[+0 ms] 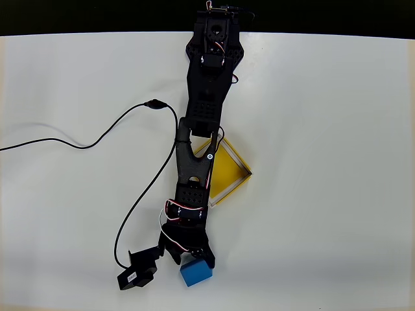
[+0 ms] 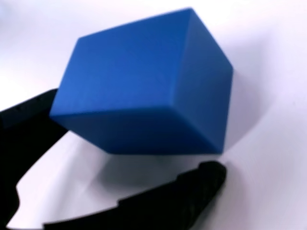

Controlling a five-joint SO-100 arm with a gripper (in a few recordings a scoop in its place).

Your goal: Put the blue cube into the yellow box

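The blue cube (image 1: 196,273) lies on the white table near the front edge in the overhead view. My black gripper (image 1: 193,259) reaches over it from behind, open, with its fingers straddling the cube's far end. Close up in the wrist view, the blue cube (image 2: 144,81) sits between the fingers of the gripper (image 2: 134,141). One finger (image 2: 29,120) is at the cube's left corner, while white table shows between the cube and the other finger (image 2: 192,187). The yellow box (image 1: 228,172) rests mid-table, its left part hidden under my arm.
A small black camera module (image 1: 137,273) lies just left of the gripper, and its black cable (image 1: 97,139) loops across the left half of the table. The table's far edge meets a dark background at the top.
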